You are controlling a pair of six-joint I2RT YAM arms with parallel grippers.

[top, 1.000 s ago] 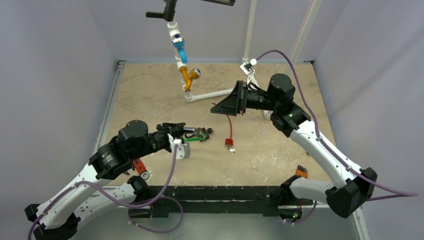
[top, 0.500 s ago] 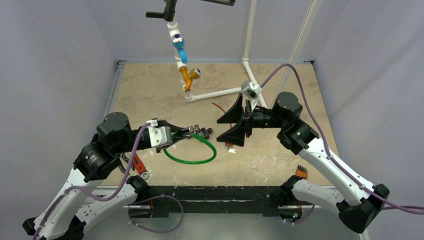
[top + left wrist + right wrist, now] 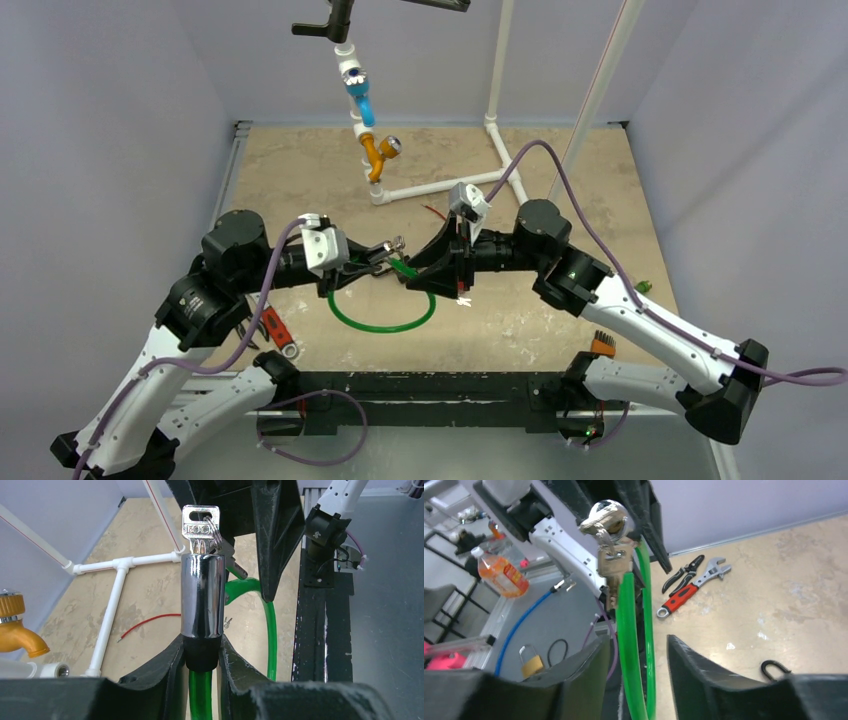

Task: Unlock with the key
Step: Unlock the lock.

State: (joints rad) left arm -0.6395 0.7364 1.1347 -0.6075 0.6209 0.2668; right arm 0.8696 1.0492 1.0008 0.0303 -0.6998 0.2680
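**Left gripper holds the lock, right gripper's jaws apart at the keys**

Above the table [image 3: 560, 300], the two grippers meet tip to tip. The left gripper [image 3: 201, 652] is clamped narrow on the lock [image 3: 201, 597]. Its fingers pinch the black collar just below the chrome barrel, which points at the right arm. The right gripper [image 3: 638, 642] has its jaws partly apart and grips nothing. In its wrist view the green cable [image 3: 629, 630] passes between the fingers, nearer one of them; whether it touches cannot be told. The cable's loop hangs in the air above the table. The key [image 3: 200, 524] sits in the barrel's end with more keys dangling from it, just ahead of the right fingertips. A wrench [image 3: 686, 594] and pliers [image 3: 681, 572] lie on the table near the left arm. Off the table, a bottle [image 3: 499, 572] holds orange liquid.
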